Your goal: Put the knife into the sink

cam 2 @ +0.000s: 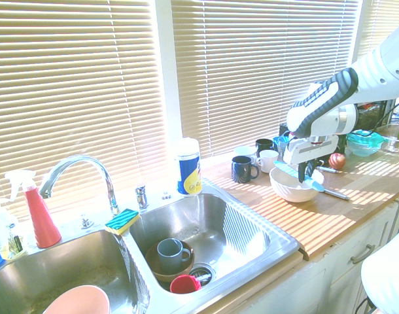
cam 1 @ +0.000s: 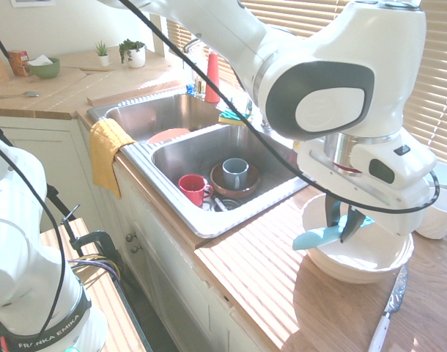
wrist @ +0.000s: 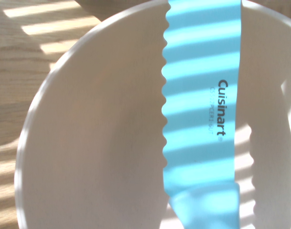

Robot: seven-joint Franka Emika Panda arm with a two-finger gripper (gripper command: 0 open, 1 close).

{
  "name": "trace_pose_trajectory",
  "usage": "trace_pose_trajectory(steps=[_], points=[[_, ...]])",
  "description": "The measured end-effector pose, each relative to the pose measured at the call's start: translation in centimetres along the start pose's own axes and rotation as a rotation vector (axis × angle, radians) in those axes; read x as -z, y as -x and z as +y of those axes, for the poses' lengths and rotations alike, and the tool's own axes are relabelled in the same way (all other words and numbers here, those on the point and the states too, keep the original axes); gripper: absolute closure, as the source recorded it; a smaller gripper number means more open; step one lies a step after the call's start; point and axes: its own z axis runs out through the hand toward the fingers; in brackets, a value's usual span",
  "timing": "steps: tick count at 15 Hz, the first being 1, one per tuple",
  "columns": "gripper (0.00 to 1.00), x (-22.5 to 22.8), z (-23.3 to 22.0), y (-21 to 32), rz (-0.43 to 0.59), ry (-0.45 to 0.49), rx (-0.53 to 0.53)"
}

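The turquoise knife [cam 1: 319,237] lies tilted across the large white bowl [cam 1: 355,270] on the wooden counter, its handle end sticking out over the rim towards the sink [cam 1: 209,220]. My gripper [cam 1: 342,224] hangs straight down over the bowl, its dark fingers pressed against both sides of the knife near the middle. From the other side, the knife [cam 2: 288,169] shows under the gripper [cam 2: 305,171] above the bowl [cam 2: 292,191]. The wrist view is filled by the serrated blade [wrist: 202,95] and the bowl's inside [wrist: 88,143]. The steel sink [cam 2: 278,242] lies left of the bowl.
The near basin holds a red mug [cam 1: 193,188] and a grey mug in a brown bowl [cam 1: 235,173]. A white-handled knife [cam 1: 388,315] lies on the counter beside the bowl. White mugs stand further right. Mugs [cam 2: 242,170] stand by the window, beyond the gooseneck faucet [cam 2: 82,170].
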Motion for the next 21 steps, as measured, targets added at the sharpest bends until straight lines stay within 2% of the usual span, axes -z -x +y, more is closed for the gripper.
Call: trace_pose_trajectory(steps=[6, 12, 16, 21], points=[[1.00, 0.8, -0.5, -0.1, 0.004, -0.013, 0.002], [1.00, 8.2, -2.7, 1.1, 0.046, -0.082, 0.034], [1.00, 10.3, -8.5, 5.8, 0.049, -0.100, 0.135], [1.00, 8.4, -16.0, 15.4, 0.015, -0.073, 0.282]])
